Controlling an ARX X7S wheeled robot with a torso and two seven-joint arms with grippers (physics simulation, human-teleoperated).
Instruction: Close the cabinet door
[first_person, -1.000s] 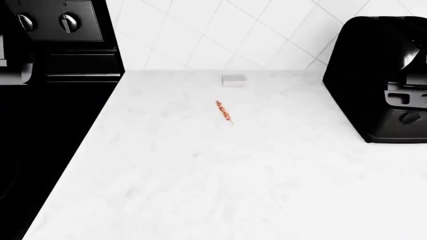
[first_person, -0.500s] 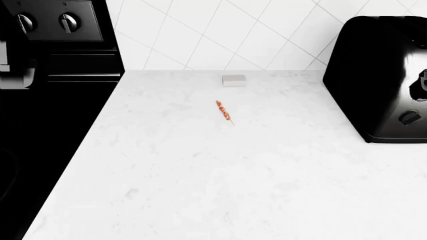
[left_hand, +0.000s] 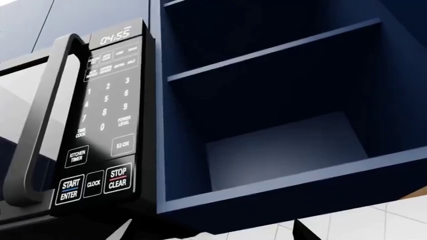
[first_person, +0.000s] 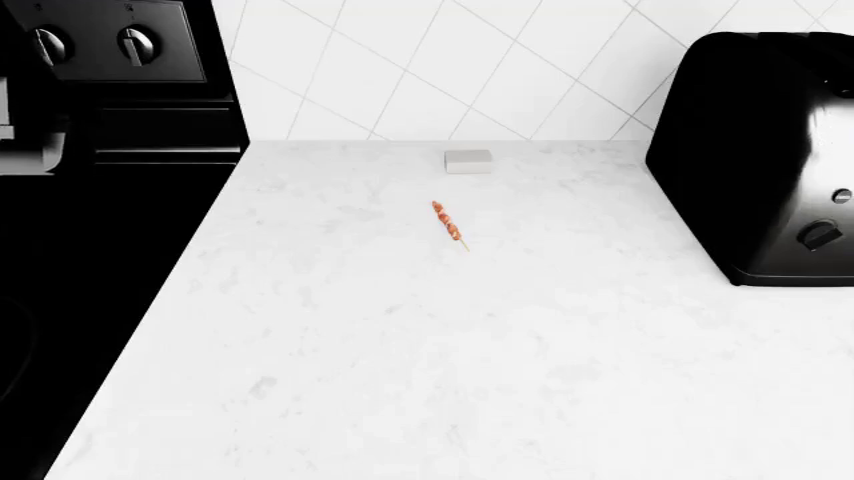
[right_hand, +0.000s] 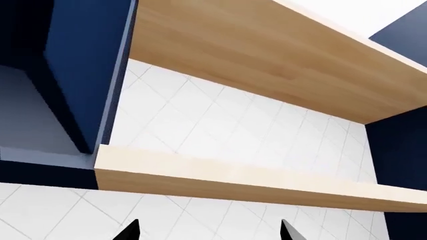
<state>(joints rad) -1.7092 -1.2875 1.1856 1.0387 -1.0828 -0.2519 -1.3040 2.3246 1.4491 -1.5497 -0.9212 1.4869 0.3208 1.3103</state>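
In the right wrist view the two dark tips of the right fingers (right_hand: 133, 231) show at the frame edge, spread well apart with nothing between them and touching nothing; the right gripper (right_hand: 208, 232) is released and empty. Of the left gripper both dark tips poke into the left wrist view, so I can tell that the left fingers are spread well apart and grip nothing. Beyond the right fingers lie pale wooden shelves (right_hand: 267, 180), smooth and straight-edged, set against a white diagonal-tiled wall (right_hand: 220, 125), with the navy side panel of the cabinet (right_hand: 80, 75) just beside them. The left wrist view looks up into the same cabinet (left_hand: 280, 115), a dark blue box standing open, its flat shelves bare; the cabinet door itself I cannot make out. Touching its side is a black glossy microwave (left_hand: 100, 125) with a curved bar handle and a keypad of white-lettered buttons. The head view shows the counter (first_person: 441, 360), white faintly veined marble, carrying a thin skewer (first_person: 449, 223) with reddish pieces, a small grey block (first_person: 467, 161) near the tiled wall, a bulky black rounded appliance (first_person: 754, 150) at one side, and a black stove (first_person: 107, 120) with round knobs at the other.
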